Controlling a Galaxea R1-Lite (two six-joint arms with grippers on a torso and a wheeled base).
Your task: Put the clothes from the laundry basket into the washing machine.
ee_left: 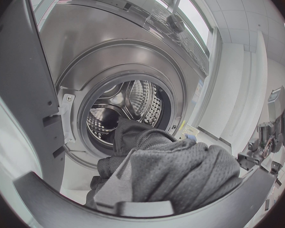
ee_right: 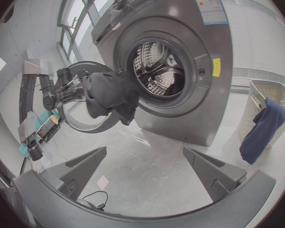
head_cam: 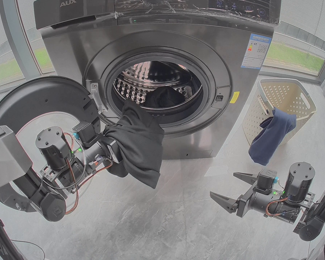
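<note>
Washing machine (head_cam: 220, 58), grey front-loader, with its round door (head_cam: 43, 98) swung open to the left. Laundry basket (head_cam: 296, 94), beige and perforated, tilted on the floor just right of the machine. Black garment (head_cam: 141, 145), clamped in the left gripper (head_cam: 113, 150), hanging at the drum mouth's lower left rim (1 dark item (head_cam: 164, 97) lies inside the drum). Navy garment (head_cam: 272, 136), draped over the basket's rim. Right gripper (head_cam: 223, 184), jaws apart, empty, low over the floor.

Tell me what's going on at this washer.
The left hand grips a black garment at the open mouth of the washing machine, where another dark piece already lies in the drum. The right hand hangs open and empty over the floor. A blue garment hangs over the rim of the laundry basket.
</note>
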